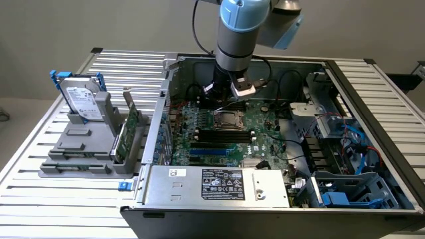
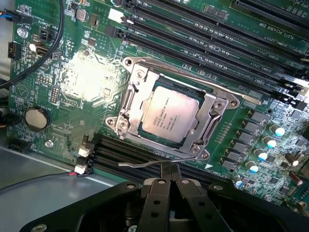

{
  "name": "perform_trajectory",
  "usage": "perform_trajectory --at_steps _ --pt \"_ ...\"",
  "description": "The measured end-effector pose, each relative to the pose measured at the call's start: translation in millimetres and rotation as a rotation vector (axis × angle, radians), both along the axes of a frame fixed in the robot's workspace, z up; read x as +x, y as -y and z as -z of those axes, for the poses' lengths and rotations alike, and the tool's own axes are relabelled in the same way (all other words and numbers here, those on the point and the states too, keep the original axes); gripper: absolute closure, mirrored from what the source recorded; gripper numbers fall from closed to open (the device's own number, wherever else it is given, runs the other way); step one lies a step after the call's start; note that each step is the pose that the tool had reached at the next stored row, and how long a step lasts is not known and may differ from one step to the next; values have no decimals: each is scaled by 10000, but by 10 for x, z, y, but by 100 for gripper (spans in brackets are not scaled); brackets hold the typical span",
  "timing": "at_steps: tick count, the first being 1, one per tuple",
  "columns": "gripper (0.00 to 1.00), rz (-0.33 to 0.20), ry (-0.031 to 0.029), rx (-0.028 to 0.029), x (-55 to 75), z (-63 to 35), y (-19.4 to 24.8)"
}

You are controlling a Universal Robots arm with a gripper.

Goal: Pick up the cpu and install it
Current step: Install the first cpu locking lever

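Inside the open PC case, the cpu sits flat in the socket on the green motherboard, silver top up, printed text visible. Socket's metal frame surrounds it on all sides, retention lever nearest the hand raised at an angle.

Hand: fingers pressed fully together, nothing between them. Fingertips hover just beside the lever's middle, clear of the cpu itself. In the exterior view the hand hangs off the arm just above the socket, at 12 o'clock from it.

Other stuff on the board: black RAM slots run past the socket on the far side from the hand, more slots between the socket and the hand. Coin cell well off to the side, bright glare patch between it and the socket.

Exterior view, outside the case: hard drive with blue handles stands upright in a grey holder on the slatted surface, at 9 o'clock from the case. Power supply with its label at 6 o'clock from the socket. Drive cage with blue cables at 3 o'clock.
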State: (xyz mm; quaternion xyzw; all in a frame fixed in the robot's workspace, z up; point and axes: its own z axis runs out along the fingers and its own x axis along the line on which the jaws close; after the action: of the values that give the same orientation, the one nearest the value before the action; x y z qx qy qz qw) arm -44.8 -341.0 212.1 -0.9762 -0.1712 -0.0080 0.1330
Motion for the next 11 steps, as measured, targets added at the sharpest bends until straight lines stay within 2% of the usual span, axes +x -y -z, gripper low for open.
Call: perform_trajectory --at_steps 11 --pt "89 -22 9 1 3 36 0"
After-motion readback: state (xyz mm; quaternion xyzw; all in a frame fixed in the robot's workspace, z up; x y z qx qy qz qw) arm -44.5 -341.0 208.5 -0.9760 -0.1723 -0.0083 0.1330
